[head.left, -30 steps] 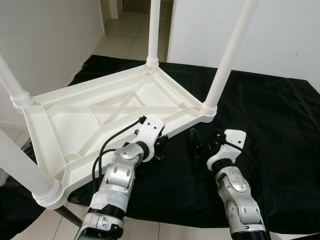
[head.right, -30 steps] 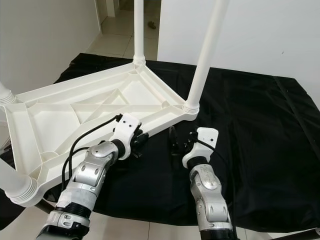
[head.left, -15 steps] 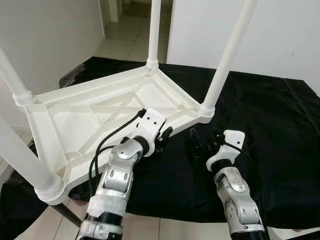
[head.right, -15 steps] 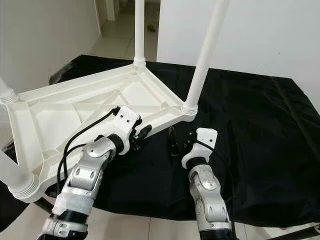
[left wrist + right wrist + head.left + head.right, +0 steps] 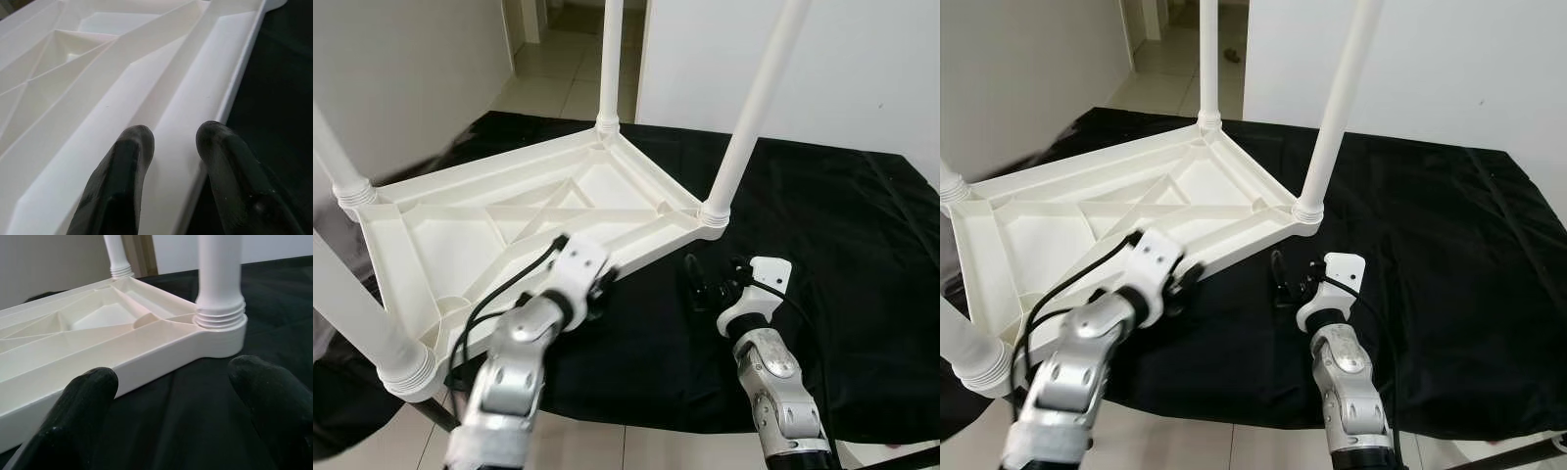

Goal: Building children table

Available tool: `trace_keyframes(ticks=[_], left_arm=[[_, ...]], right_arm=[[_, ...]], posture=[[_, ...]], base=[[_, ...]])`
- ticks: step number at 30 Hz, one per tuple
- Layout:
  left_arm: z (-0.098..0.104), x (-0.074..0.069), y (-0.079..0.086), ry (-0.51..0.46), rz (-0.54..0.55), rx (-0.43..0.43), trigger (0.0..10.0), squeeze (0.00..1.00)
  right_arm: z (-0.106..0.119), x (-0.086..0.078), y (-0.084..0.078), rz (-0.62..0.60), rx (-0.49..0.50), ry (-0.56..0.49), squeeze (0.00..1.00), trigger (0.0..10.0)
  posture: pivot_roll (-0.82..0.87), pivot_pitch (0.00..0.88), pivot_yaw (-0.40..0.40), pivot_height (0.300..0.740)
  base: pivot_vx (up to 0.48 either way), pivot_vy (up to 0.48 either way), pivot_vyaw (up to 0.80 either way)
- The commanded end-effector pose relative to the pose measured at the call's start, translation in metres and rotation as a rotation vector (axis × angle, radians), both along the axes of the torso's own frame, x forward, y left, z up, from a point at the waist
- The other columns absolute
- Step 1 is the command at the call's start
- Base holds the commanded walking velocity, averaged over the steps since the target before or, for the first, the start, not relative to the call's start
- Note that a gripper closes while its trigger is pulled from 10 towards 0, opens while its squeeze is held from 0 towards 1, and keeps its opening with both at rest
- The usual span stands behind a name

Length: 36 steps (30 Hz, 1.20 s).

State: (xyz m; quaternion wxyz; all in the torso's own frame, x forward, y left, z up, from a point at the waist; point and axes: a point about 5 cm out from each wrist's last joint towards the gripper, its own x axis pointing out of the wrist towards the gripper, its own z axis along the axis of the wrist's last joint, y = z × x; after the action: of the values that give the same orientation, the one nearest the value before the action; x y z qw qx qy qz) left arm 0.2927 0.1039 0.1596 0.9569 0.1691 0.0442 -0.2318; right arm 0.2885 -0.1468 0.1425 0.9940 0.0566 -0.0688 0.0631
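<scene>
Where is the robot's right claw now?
In the left eye view, the right gripper hovers open above the black cloth, just in front of the upside-down white table's nearest right leg.

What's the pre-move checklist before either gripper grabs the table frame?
1. All four legs seated in corner sockets: ok by the look of it; the near-right leg sits in its socket, tightness cannot tell.
2. Upside-down table resting on the black cloth: ok, though its near-left corner overhangs the edge.
3. Left gripper open and empty: ok, its fingers over the table's near rim.
4. Right gripper open and empty: ok, aimed at the near-right corner, above the cloth.
5. Contact between left gripper and rim: cannot tell.
</scene>
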Motion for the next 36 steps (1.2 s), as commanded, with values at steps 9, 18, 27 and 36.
trace_keyframes(ticks=[9,18,27,36], left_arm=[[-0.011,-0.004,0.015,0.027,0.128,0.100,10.0,0.00],[-0.012,-0.011,0.018,0.049,0.071,0.126,10.0,0.00],[-0.015,-0.011,0.020,0.063,0.020,0.168,0.9,0.00],[-0.011,-0.006,0.016,0.043,-0.032,0.196,0.0,0.00]], right_arm=[[-0.002,0.001,0.000,0.016,-0.015,0.003,0.00,10.0],[-0.001,0.002,-0.001,0.015,-0.018,0.001,0.00,10.0],[-0.001,0.003,-0.002,0.009,-0.016,-0.001,0.00,10.0],[0.000,0.004,-0.004,-0.007,-0.014,-0.004,0.00,10.0]], posture=[[0.07,0.067,-0.037,0.740],[0.07,0.067,-0.038,0.740],[0.07,0.069,-0.029,0.740],[0.06,0.071,-0.022,0.740]], base=[[0.000,0.000,0.00],[0.000,0.000,0.00],[0.000,0.000,0.00],[0.000,0.000,0.00]])
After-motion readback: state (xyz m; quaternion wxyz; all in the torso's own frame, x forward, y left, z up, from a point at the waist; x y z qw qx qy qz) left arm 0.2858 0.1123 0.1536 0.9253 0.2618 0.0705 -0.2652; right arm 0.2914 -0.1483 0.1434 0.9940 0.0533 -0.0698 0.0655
